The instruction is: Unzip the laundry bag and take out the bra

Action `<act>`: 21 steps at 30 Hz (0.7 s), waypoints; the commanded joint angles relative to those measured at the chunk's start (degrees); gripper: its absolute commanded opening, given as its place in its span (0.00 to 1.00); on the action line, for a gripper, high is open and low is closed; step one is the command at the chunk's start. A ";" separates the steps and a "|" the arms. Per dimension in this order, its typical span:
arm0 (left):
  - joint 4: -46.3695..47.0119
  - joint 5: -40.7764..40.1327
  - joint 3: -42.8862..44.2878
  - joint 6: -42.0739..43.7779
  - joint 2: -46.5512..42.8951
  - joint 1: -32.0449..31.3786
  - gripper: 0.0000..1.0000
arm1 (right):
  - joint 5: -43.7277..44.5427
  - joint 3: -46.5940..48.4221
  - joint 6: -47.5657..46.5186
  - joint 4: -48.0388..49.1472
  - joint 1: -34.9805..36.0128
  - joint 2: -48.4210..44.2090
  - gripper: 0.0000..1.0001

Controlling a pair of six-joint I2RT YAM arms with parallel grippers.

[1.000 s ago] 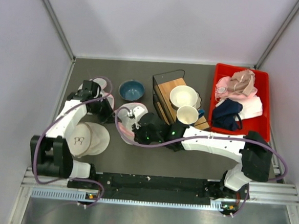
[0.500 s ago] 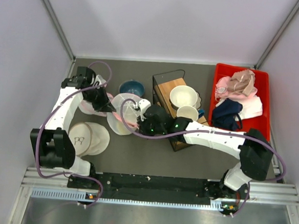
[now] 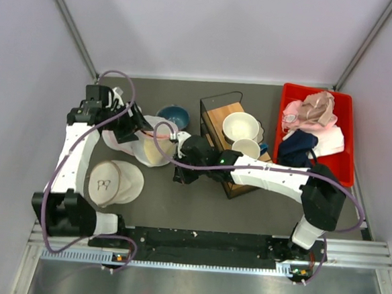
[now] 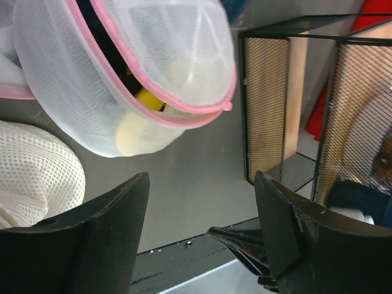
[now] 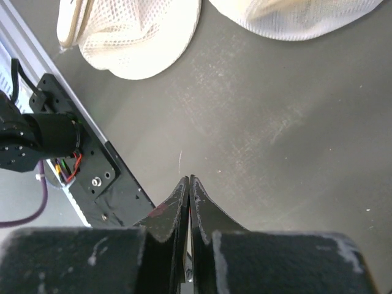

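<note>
bag (image 4: 122,79) lies just ahead of my left fingers (image 4: 98,239), released; its zipper gap shows the bra (image 4: 150,98). right fingers (image 5: 174,211) clenched, nothing seen between, over the worktop (image 5: 275,153); left is nearer.

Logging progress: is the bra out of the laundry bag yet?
Inside: the left wrist view shows the yellow bra within the laundry bag, in the gap between its pink zipper edges.

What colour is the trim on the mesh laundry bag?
Pink; the laundry bag shows it best in the left wrist view.
</note>
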 commanded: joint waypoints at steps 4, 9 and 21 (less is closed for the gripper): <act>0.44 -2.85 -3.42 -1.19 -8.86 0.25 0.75 | 5.96 0.48 -0.26 0.70 -0.95 -5.25 0.17; 3.51 -5.58 -2.37 -1.54 -7.73 1.65 0.75 | 11.06 1.62 -3.25 -0.36 -1.66 -11.14 0.58; 7.21 -0.21 6.00 -1.80 9.17 1.40 0.69 | 15.02 3.47 -3.43 -2.65 -1.83 -16.42 0.74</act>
